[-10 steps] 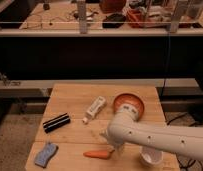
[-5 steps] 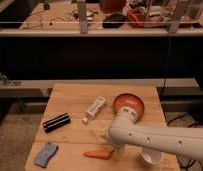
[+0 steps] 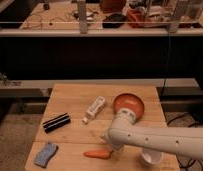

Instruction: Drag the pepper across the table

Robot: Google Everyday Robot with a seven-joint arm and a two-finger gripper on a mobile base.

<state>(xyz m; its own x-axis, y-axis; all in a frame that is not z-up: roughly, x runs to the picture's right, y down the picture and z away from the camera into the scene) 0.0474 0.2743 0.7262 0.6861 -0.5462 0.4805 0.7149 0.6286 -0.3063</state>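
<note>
The gripper [image 3: 114,149] hangs low over the near part of the surface [image 3: 70,95], its fingers spread and clasping nothing; the arm hides most of it. The pepper [image 3: 97,154] lies just beside it, on the side toward the blue sponge [image 3: 45,154]. Round and tapered, the pepper could roll out from under an off-centre press. A drag toward the near edge could tip it off.

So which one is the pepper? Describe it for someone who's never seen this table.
Find the light wooden table, then its near edge. The pepper lies flat there, between the blue sponge and the white cup, with the gripper at one end. It is the only slim, tapered orange-red thing; the orange bowl is round.
</note>
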